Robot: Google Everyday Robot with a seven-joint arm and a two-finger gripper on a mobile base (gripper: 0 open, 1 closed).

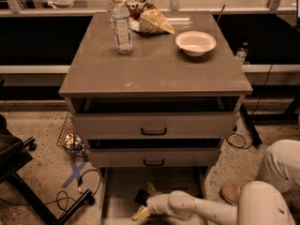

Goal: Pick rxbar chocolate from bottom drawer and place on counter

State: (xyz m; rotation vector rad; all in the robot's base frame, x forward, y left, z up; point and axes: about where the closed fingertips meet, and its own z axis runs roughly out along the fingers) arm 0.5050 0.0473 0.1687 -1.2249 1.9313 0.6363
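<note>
Gripper (145, 202) low over btm drawer (121, 187), speckled floor (42, 142) beside.

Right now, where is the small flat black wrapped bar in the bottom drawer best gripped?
Probably across its narrow width, from above: the small flat black wrapped bar lies flat on the pale grey drawer floor, leaving only its edges to pinch. The end effector sits low in the drawer, open, straddling it.

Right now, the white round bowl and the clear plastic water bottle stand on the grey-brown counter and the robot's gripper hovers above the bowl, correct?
Not quite. The white bowl and water bottle do stand on the counter, but the camera view shows the gripper down in the pale grey bottom drawer, by the small black bar.
</note>
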